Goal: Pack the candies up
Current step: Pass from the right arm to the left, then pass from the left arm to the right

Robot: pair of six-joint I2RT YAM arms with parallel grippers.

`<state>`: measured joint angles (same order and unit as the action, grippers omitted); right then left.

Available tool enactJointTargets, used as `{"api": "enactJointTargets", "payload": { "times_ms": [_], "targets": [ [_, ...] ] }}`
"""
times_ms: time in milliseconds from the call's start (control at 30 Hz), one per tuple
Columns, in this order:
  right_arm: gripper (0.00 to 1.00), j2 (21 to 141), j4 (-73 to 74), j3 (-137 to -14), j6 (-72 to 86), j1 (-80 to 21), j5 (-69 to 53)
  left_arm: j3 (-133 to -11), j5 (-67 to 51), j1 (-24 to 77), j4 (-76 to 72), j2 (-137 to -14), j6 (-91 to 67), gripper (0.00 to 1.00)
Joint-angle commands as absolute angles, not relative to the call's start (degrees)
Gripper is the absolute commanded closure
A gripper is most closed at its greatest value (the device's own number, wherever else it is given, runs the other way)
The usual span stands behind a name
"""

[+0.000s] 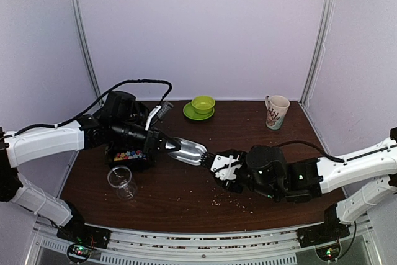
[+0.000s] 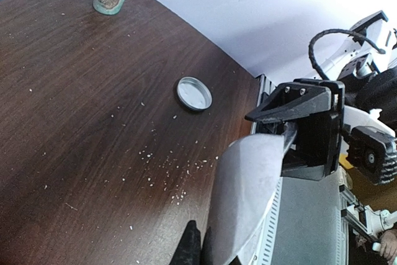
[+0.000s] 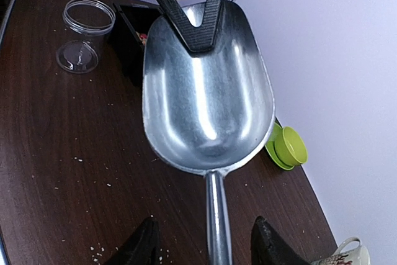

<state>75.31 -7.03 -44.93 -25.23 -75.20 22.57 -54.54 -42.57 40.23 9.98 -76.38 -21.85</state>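
The candies (image 1: 129, 154), small and many-coloured, lie in a black box (image 1: 131, 158) at the left. A metal scoop (image 1: 188, 151) hangs level above the table between both arms, its bowl (image 3: 208, 85) empty. My left gripper (image 1: 166, 145) is shut on the scoop's front rim, and its dark fingers (image 3: 193, 13) show pinching it in the right wrist view. My right gripper (image 3: 208, 249) stands open with the scoop's handle (image 3: 217, 215) between the fingers, which are apart from it on both sides. From the left wrist, the scoop's underside (image 2: 248, 197) shows in the lower middle of the view.
A clear lidless jar (image 1: 121, 181) stands in front of the black box, and its round metal lid (image 2: 194, 93) lies on the table. A green cup on a saucer (image 1: 202, 107) and a patterned mug (image 1: 276, 111) sit at the back. Pale crumbs are scattered mid-table.
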Motion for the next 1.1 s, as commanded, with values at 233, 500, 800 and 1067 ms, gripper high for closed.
{"api": "enactJointTargets", "payload": {
  "times_ms": [233, 500, 800, 1067],
  "targets": [
    [0.63, 69.81, -20.71, -38.13, -32.16, -75.45, 17.18, -53.47, -48.22, 40.63, 2.86, -77.43, -24.57, 1.0],
    [0.76, 70.54, -23.16, -38.32, -33.02, -75.6, 18.76, -53.83, -48.52, 41.22, 2.47, -78.97, -25.04, 1.0],
    [0.79, 71.7, -21.6, -38.83, -33.96, -75.95, 18.89, -53.96, -49.11, 41.22, 2.04, -79.18, -25.09, 1.0],
    [0.8, 73.67, -19.29, -40.46, -34.81, -76.22, 20.29, -54.37, -49.3, 41.22, 2.41, -79.69, -25.07, 1.0]
  ]
}}
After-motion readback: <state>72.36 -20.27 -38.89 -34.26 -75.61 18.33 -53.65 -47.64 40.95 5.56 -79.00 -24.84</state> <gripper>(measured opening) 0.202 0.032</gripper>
